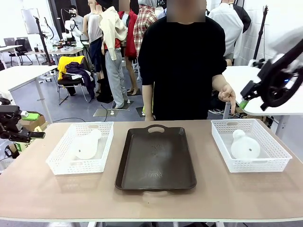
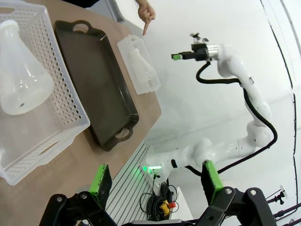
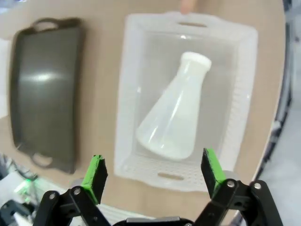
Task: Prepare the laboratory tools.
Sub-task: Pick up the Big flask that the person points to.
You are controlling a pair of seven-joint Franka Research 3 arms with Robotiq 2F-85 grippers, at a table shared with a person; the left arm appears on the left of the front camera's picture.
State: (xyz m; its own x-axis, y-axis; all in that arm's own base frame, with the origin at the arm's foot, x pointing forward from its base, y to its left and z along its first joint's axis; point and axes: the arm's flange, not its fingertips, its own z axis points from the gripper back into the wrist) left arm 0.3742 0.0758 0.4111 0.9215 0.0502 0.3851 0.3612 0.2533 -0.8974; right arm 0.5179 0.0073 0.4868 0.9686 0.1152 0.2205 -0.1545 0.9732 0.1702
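Plastic of the left flask (image 1: pixel 87 144) and right flask (image 3: pixel 175 117) looks light, stiff, slippery; the narrow neck seems the best hold. The left gripper (image 2: pixel 155 179) and right gripper (image 3: pixel 153 172) gape wide, empty.

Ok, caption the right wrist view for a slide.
Open right gripper facing a flask lying in its white basket, dark tray beside it.

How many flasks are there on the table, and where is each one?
2. One flask lies on its side in the left basket; the other flask lies in the right basket, with the tray between the baskets. None seems hidden.
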